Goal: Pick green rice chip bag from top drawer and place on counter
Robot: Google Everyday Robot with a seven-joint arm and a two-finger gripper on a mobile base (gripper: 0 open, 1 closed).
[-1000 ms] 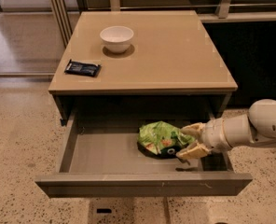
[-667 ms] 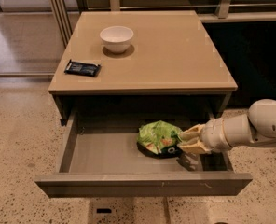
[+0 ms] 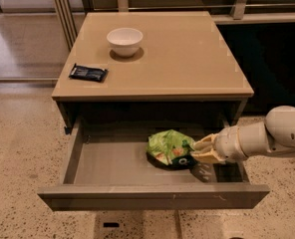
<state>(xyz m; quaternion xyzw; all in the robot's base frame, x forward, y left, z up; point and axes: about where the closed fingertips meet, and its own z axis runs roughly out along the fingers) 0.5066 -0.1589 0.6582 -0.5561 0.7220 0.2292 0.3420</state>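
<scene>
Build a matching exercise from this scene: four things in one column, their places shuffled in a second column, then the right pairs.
Things
1. bowl
2. packet
3. bag
4. gripper

Places
A. inside the drawer, at the bag's right edge
B. counter, front-left corner
C. drawer floor, right of middle
D. counter, toward the back left

Pairs: 1-D, 2-B, 3-C, 4-A

Place: indoor, office or lab; cannot tell which
Floor (image 3: pixel 18 148): speckled terrazzo
Furniture: counter (image 3: pixel 187 59) over drawer (image 3: pixel 152 195)
Gripper (image 3: pixel 203 151): in drawer, beside bag (image 3: pixel 170 146)
</scene>
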